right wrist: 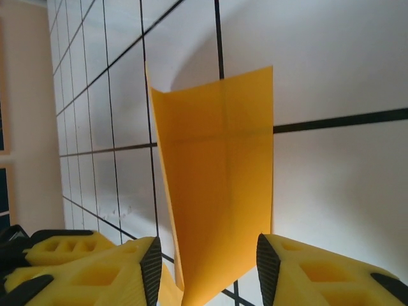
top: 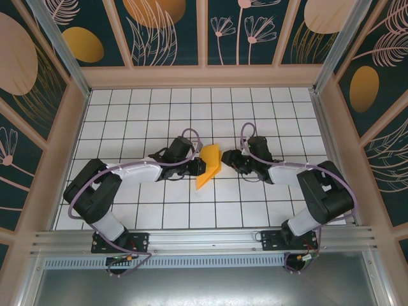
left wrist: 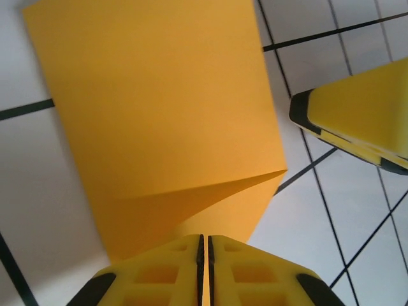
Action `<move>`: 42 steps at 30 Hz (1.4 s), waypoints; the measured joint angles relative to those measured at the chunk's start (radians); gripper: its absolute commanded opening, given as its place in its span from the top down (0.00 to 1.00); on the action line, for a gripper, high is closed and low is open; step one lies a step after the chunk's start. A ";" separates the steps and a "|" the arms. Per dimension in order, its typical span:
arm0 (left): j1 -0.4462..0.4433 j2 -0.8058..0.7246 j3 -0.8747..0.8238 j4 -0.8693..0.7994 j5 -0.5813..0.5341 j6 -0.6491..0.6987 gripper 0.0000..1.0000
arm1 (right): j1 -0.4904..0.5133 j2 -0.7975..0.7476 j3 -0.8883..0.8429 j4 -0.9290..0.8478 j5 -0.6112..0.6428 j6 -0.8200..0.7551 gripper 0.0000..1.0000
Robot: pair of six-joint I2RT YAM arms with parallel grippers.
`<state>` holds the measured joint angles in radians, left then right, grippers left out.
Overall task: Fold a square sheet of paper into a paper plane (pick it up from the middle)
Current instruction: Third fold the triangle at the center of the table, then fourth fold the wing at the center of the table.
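The orange-yellow sheet of paper (top: 209, 165) is folded and lifted on edge over the middle of the grid table, between the two grippers. My left gripper (top: 199, 167) is shut on its lower left edge; in the left wrist view the paper (left wrist: 159, 115) spreads upward from the closed fingertips (left wrist: 204, 255), with one creased flap running to a point at the right. My right gripper (top: 227, 159) is open just right of the sheet. In the right wrist view the folded paper (right wrist: 220, 191) stands between the spread fingers (right wrist: 209, 264) without either pad pressing it.
The white grid table (top: 159, 115) is walled on three sides by patterned panels (top: 204, 32). A metal rail (top: 204, 242) runs along the near edge by the arm bases. One right gripper finger (left wrist: 357, 118) pokes into the left wrist view.
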<state>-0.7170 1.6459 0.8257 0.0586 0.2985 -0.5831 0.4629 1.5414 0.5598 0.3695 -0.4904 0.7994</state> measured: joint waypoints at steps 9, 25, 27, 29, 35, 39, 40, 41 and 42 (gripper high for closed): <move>0.000 0.000 -0.021 -0.011 -0.031 -0.005 0.85 | 0.061 0.088 0.034 0.044 -0.057 0.010 0.50; -0.035 -0.112 -0.122 0.004 -0.132 -0.058 0.47 | 0.043 0.312 0.309 -0.082 -0.092 -0.124 0.86; -0.072 -0.123 -0.121 0.005 -0.187 -0.063 0.46 | 0.043 0.312 0.314 -0.093 -0.098 -0.132 0.87; -0.128 -0.121 -0.111 -0.011 -0.261 -0.071 0.45 | 0.043 0.312 0.316 -0.098 -0.107 -0.133 0.87; -0.267 -0.105 -0.045 -0.049 -0.460 -0.087 0.40 | 0.042 0.312 0.317 -0.101 -0.126 -0.133 0.86; -0.302 -0.051 0.000 -0.069 -0.553 -0.088 0.38 | 0.041 0.312 0.317 -0.108 -0.140 -0.132 0.85; -0.314 -0.033 0.014 -0.079 -0.575 -0.088 0.38 | 0.040 0.312 0.318 -0.111 -0.141 -0.132 0.85; -0.329 -0.013 0.028 -0.089 -0.595 -0.089 0.38 | 0.040 0.312 0.322 -0.116 -0.142 -0.132 0.85; -0.339 0.003 0.038 -0.095 -0.609 -0.089 0.37 | 0.040 0.312 0.324 -0.117 -0.143 -0.132 0.84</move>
<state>-1.0561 1.6485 0.8639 -0.0360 -0.3103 -0.6720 0.5030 1.8534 0.8841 0.2523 -0.6338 0.6674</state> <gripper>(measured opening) 0.623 0.152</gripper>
